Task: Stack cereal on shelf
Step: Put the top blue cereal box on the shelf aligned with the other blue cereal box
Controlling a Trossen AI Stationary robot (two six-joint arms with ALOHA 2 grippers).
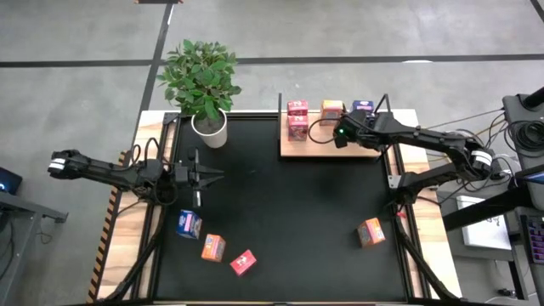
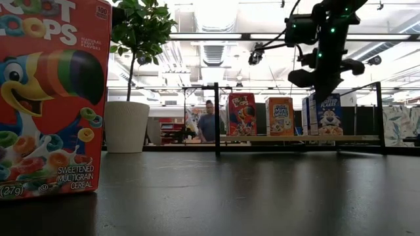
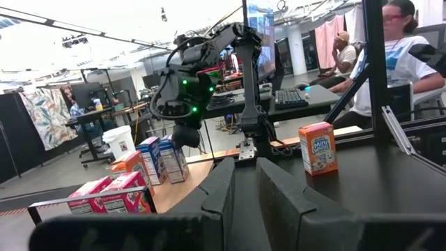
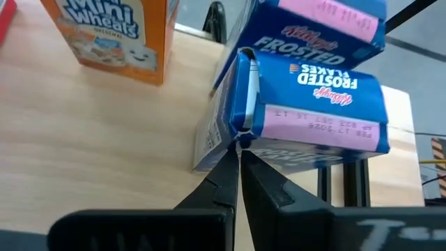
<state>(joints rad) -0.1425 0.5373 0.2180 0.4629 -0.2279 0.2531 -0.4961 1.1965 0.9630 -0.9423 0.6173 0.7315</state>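
Over the shelf (image 1: 333,146), the right hand (image 4: 238,148) hangs fully closed and empty, its tips at two blue Frosted Flakes boxes (image 4: 317,101) beside an orange Mini-Wheats box (image 4: 111,31). Left hand (image 1: 217,177) closed above tabletop (image 1: 289,221).

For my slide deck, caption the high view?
Right gripper hovers shut over the shelf; left gripper waits shut.

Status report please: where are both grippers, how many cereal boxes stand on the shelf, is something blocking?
Right gripper shut, over shelf beside blue boxes. Left gripper shut, idle mid-table. Four boxes loose on table. Nothing blocking.
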